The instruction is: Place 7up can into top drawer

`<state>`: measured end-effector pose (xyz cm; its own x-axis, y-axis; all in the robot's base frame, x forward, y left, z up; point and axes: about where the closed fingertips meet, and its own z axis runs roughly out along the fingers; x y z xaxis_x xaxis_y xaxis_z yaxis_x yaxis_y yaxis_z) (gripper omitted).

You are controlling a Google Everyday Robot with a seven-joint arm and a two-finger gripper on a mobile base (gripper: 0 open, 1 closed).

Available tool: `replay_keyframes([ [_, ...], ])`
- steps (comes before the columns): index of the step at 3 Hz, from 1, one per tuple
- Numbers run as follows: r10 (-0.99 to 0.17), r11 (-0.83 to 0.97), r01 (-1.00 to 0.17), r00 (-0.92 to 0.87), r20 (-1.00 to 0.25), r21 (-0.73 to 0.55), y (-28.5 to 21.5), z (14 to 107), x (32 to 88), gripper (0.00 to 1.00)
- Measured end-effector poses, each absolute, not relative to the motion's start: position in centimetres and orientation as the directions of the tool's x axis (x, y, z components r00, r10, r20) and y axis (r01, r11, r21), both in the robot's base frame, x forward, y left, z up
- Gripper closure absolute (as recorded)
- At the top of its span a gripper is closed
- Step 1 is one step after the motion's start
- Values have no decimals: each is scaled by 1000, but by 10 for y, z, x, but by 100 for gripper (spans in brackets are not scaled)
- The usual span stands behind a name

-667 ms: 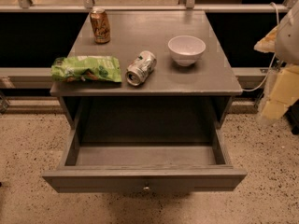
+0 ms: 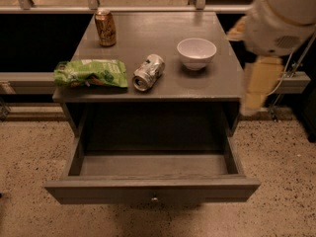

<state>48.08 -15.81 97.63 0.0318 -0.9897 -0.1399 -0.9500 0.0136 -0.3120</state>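
The 7up can (image 2: 148, 72) lies on its side on the grey cabinet top (image 2: 163, 28), between a green bag and a white bowl, its shiny end facing the front. The top drawer (image 2: 98, 190) is pulled out below it and I see nothing inside; its small round knob (image 2: 155, 199) is centred on the front. My arm comes in from the upper right. The gripper (image 2: 254, 90) hangs beside the cabinet's right edge, well to the right of the can and touching nothing.
A brown-orange can (image 2: 105, 27) stands upright at the back left of the top. A green snack bag (image 2: 90, 73) lies at the front left. A white bowl (image 2: 196, 52) sits right of the 7up can. Speckled floor surrounds the cabinet.
My arm and gripper have moved left, closer to the cabinet's right edge. The cans, bag, bowl and drawer have not moved.
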Motion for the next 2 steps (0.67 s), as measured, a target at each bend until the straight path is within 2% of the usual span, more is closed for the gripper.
replay_keyframes([
  [1,-955,-273,-867,296,10,-416,-75,977,510,0],
  [2,-960,-256,-873,281,2,-415,-80,979,508,0],
])
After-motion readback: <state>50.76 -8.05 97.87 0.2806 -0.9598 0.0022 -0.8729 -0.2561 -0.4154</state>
